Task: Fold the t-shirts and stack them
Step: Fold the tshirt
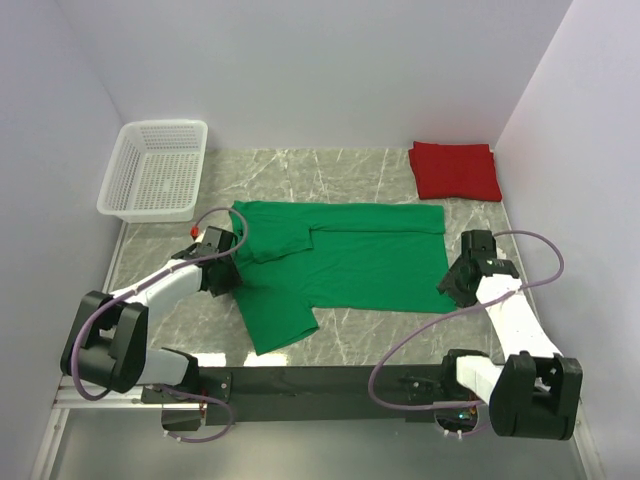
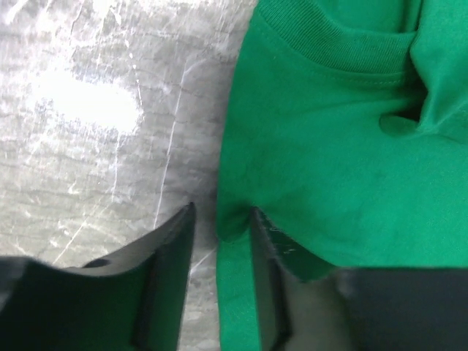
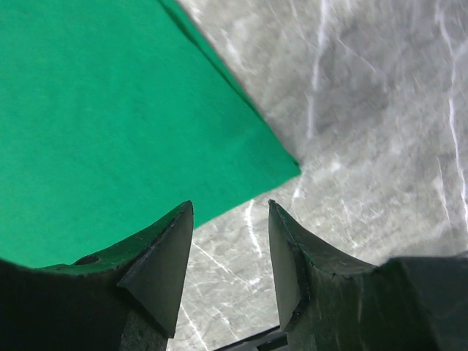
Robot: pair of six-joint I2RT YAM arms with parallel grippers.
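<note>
The green t-shirt [image 1: 345, 262] lies partly folded across the middle of the table, with one sleeve flap hanging toward the near edge. The red t-shirt [image 1: 455, 170] lies folded at the back right. My left gripper [image 1: 226, 266] is at the green shirt's left edge. In the left wrist view it [image 2: 221, 219] is open, with the cloth edge [image 2: 234, 219] lying between the fingers and bare table beside it. My right gripper [image 1: 452, 287] is by the green shirt's right near corner. In the right wrist view it [image 3: 230, 212] is open and empty over bare table, just off that corner [image 3: 281, 168].
A white mesh basket [image 1: 130, 200] stands at the back left. White walls close in the table at the back and both sides. The marble tabletop [image 1: 380, 335] shows between the shirt and the black near edge strip.
</note>
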